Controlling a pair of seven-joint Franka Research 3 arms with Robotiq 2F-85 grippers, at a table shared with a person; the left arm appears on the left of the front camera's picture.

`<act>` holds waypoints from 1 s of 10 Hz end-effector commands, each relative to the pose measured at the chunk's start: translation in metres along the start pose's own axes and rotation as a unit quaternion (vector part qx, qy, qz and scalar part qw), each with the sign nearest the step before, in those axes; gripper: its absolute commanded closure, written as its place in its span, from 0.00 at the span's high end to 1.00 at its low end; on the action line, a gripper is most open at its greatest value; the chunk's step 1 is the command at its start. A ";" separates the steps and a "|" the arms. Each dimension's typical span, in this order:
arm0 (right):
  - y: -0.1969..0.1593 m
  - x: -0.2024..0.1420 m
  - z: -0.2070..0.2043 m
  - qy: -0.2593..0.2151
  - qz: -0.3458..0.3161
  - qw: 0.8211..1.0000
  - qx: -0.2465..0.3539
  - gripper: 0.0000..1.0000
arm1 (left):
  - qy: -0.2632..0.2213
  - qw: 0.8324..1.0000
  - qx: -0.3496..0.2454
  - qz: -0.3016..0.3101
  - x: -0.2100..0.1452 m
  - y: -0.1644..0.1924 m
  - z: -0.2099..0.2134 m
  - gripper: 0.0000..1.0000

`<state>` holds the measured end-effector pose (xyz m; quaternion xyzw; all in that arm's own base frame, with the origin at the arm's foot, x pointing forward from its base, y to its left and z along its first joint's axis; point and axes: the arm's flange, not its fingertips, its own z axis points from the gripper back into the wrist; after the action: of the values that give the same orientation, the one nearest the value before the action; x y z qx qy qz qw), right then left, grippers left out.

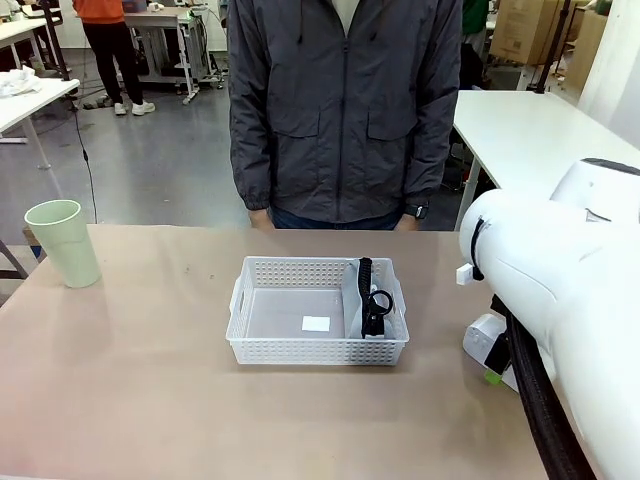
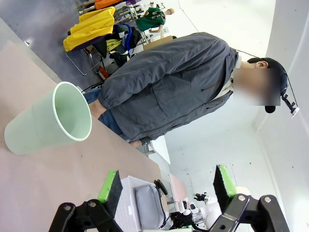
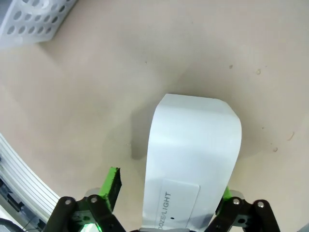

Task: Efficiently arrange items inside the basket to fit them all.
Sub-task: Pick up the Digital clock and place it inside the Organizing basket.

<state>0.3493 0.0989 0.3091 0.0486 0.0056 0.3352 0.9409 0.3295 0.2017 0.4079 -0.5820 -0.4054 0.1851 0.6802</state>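
We see the right pincer (image 3: 166,203) closing on the white rectangular box (image 3: 193,164) at the shallow white perforated plastic basket's (image 1: 300,350) four o'clock on the tabletop (image 1: 130,380). Our left pincer (image 2: 166,191) stands apart. The pale green cup (image 1: 63,242) sits at the basket's ten o'clock.

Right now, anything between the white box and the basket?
Nothing visible. The white box sits between the right gripper fingers on bare table; only open tabletop lies toward the basket, whose left part is free beside the pouch.

pouch (image 1: 371,300) in basket (image 1: 250,305) | cup (image 1: 63,242) left | box (image 3: 193,169) right
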 end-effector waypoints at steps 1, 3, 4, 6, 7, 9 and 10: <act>0.001 -0.016 -0.006 -0.021 -0.046 0.998 0.024 0.40 | -0.003 1.000 -0.010 -0.006 -0.001 -0.001 0.001 1.00; -0.002 -0.016 -0.004 -0.032 -0.051 0.998 0.034 0.00 | -0.003 1.000 -0.010 -0.006 -0.001 -0.001 0.001 1.00; -0.002 -0.016 -0.004 -0.033 -0.054 0.997 0.033 0.00 | -0.003 1.000 -0.010 -0.006 -0.001 -0.001 0.001 1.00; -0.002 -0.016 -0.004 -0.032 -0.061 0.997 0.034 0.04 | -0.003 1.000 -0.010 -0.006 -0.001 -0.001 0.001 1.00; -0.003 -0.017 -0.004 -0.035 -0.064 0.997 0.036 0.00 | -0.003 1.000 -0.010 -0.006 -0.001 -0.001 0.001 1.00; -0.006 -0.020 0.002 -0.047 -0.082 0.994 0.047 0.00 | -0.003 1.000 -0.010 -0.006 -0.001 -0.001 0.001 1.00; -0.011 -0.025 0.014 -0.076 -0.128 0.984 0.102 0.00 | -0.003 1.000 -0.010 -0.006 -0.001 -0.001 0.001 1.00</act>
<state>0.3526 0.0832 0.3139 0.1044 -0.0094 0.2570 0.9607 0.3295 0.2017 0.4079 -0.5820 -0.4054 0.1850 0.6802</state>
